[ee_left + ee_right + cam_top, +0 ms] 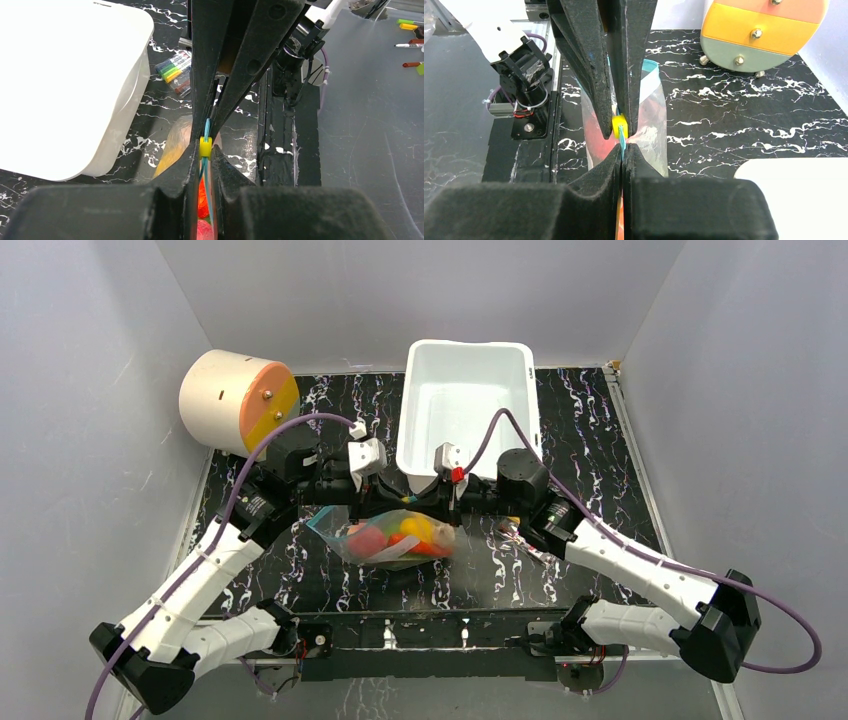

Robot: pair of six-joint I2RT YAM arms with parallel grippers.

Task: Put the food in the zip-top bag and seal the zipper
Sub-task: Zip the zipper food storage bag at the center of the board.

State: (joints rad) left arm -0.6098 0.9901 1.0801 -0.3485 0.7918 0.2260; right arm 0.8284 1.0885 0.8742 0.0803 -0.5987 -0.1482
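1 zipper [207, 129], clamped by left pincer [204, 156] and right pincer [622, 150], tips meeting. 1 zip-top bag [335, 530], below both pincers, food [400, 535] inside.

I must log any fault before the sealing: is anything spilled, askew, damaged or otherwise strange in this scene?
Nothing stands out. The food sits inside the zip-top bag, and no piece shows outside it. The left pincer pinches the zipper's yellow slider, and the right pincer pinches the zipper beside it.
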